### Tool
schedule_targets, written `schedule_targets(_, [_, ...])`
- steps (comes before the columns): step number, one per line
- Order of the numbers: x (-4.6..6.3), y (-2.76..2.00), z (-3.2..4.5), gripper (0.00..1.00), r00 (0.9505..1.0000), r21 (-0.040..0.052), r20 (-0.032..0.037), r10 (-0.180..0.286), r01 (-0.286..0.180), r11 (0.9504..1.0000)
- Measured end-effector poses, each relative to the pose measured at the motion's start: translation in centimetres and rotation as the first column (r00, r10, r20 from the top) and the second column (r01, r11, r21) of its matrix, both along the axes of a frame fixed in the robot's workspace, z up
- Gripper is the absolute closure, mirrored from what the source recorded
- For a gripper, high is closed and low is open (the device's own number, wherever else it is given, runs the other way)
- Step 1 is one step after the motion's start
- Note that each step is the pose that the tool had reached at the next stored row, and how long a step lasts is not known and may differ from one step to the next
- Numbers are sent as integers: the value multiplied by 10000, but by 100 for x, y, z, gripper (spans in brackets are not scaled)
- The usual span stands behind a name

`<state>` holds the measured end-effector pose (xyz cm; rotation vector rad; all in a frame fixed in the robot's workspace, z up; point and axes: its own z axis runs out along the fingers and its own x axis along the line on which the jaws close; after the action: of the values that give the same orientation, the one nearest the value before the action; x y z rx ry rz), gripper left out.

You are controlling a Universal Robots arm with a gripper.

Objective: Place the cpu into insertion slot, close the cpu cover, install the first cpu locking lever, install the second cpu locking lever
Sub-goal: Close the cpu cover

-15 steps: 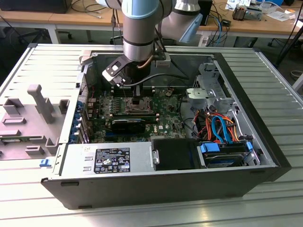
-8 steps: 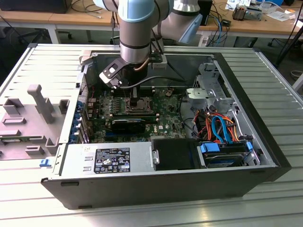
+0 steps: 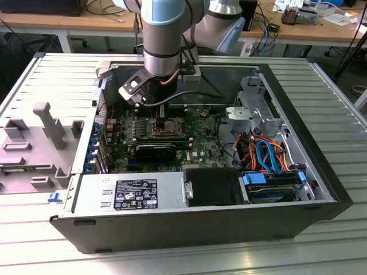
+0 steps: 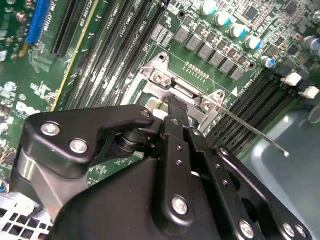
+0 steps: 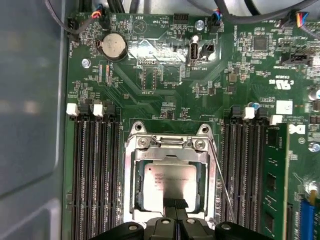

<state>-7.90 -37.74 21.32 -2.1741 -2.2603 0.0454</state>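
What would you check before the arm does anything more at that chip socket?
1. cpu lying flat in the slot: ok.
2. cpu turned the right way round: cannot tell.
3. cover down over the cpu: looks ok.
4. lever latched: not ok, it slants free beside the slot.
5. gripper shut, tip at the cover's edge: ok.

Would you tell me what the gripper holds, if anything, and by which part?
Nothing seems held: the gripper has its fingers together, tips at the edge of the cpu cover.
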Motion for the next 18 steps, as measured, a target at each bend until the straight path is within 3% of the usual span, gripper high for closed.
schedule_targets(1, [19,0,14,89,10000,3,-2,1,-1,10000])
schedule_targets(5, [206,0,15,89,9999,8,-142,1,-1,10000])
schedule_targets(8, [300,-1,19,89,9998,35,-186,1,0,10000])
schedule_targets(11, [348,0,49,89,9998,56,-192,1,0,10000])
schedule_targets(18, [357,0,258,89,9998,69,-192,1,0,10000])
